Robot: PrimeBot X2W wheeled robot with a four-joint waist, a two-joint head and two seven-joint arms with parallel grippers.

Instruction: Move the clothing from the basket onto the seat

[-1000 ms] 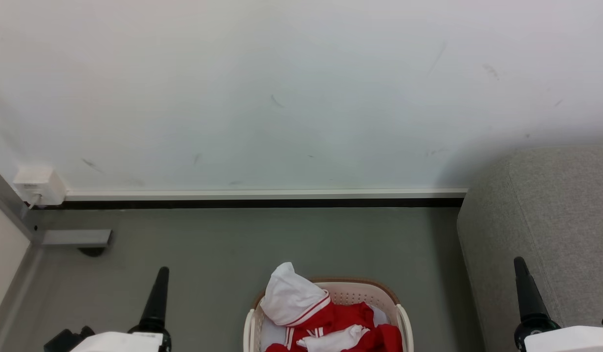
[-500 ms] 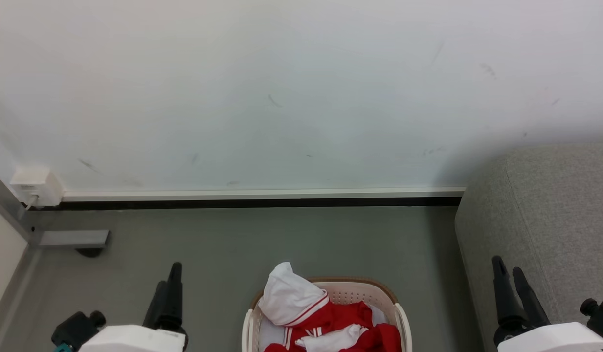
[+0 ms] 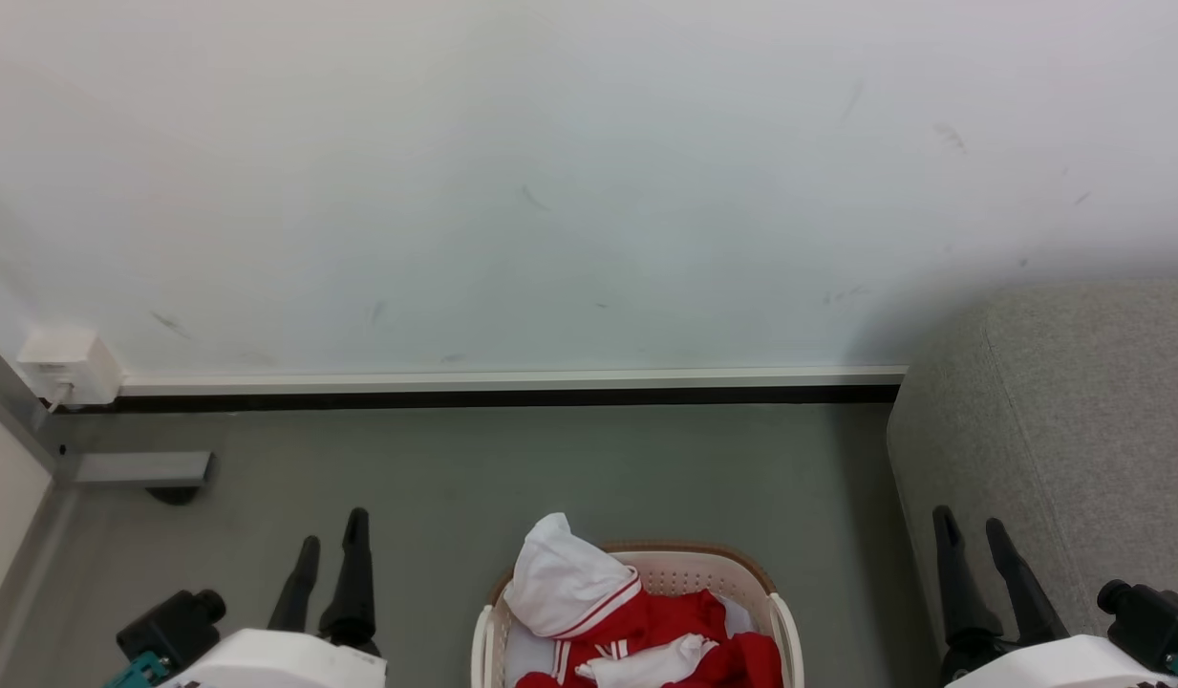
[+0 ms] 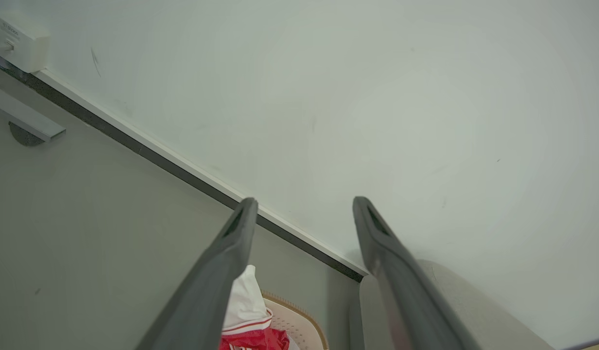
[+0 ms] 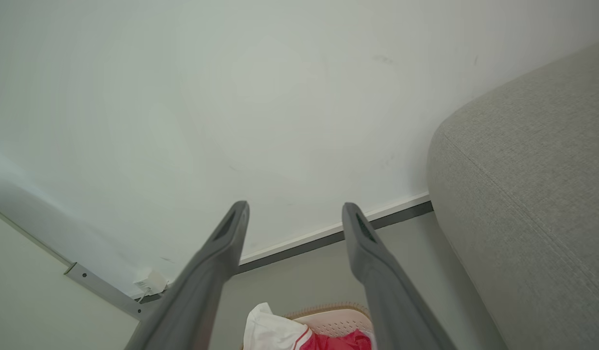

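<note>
Red and white clothing (image 3: 627, 621) is heaped in the cream basket (image 3: 689, 569) at the bottom centre of the head view, a white piece with red trim sticking up at its left. The grey seat (image 3: 1076, 430) stands to the right of the basket. Left of the basket my left gripper (image 3: 332, 528) is open above the floor, holding nothing. At the seat's near corner my right gripper (image 3: 971, 526) is open and empty too. The left wrist view catches the clothing (image 4: 246, 311), the basket (image 4: 299, 321) and the seat (image 4: 454, 301). In the right wrist view lie the clothing (image 5: 280, 330), the basket (image 5: 328, 316) and the seat (image 5: 532, 194).
A white wall (image 3: 550, 191) with a baseboard runs behind the grey floor (image 3: 503, 468). A white socket box (image 3: 68, 368) and a grey metal bracket (image 3: 139, 468) sit at the far left corner, beside a pale panel at the left edge.
Both grippers have turned at the wrist, so two fingers of each show where one showed before, and both have shifted inward toward the basket. The clothing and basket have not moved.
</note>
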